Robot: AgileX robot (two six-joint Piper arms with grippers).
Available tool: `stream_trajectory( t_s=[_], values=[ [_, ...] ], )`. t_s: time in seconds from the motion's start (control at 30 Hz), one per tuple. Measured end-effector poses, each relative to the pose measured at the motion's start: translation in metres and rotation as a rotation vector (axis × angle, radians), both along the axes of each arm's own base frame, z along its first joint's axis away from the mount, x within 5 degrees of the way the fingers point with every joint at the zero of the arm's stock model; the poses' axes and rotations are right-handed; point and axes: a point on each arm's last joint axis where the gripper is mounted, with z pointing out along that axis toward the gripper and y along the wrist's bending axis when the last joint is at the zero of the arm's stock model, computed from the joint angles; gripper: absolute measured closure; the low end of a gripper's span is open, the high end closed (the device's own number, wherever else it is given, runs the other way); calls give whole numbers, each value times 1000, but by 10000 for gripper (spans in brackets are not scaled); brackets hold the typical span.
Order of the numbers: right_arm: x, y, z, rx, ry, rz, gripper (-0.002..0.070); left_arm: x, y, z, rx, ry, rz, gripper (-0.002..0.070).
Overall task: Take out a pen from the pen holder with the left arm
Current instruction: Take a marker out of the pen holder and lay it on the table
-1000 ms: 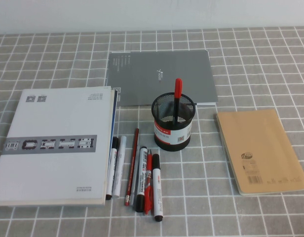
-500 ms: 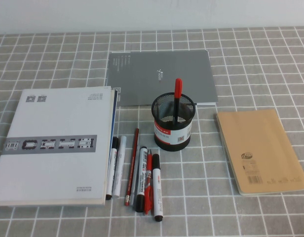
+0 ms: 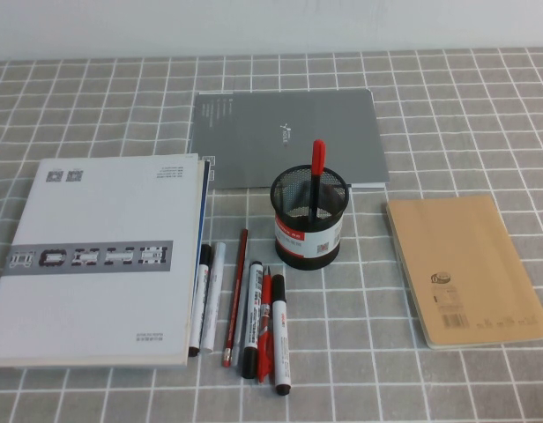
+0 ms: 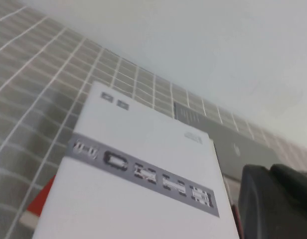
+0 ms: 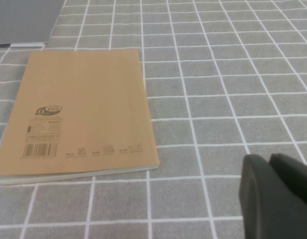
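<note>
Tablecloth (image 3: 448, 106) checked grey, white wall (image 3: 254, 22), left gripper (image 4: 271, 179) closed near book (image 3: 95, 256), right gripper (image 5: 269, 169) near notebook (image 3: 465, 264), state unclear.

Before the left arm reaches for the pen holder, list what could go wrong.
1. The left gripper, short of the white book, is shut; unopened, it may knock the red pen.
2. A slanted pull could tip the mesh pen holder.
3. A low path might scatter the loose pens beside it.
The right gripper hovers near the brown notebook.
</note>
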Motion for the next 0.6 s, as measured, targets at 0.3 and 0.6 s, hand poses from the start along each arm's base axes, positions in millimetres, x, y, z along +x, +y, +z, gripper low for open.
stream_trajectory(
  t_s=[0.3,0.6],
  values=[
    [0,0,0,0,0,0,689,46,-19,43,342,118,-208,679],
    [0,0,0,0,0,0,689,109,-55,45,440,158,-342,678]
  ],
)
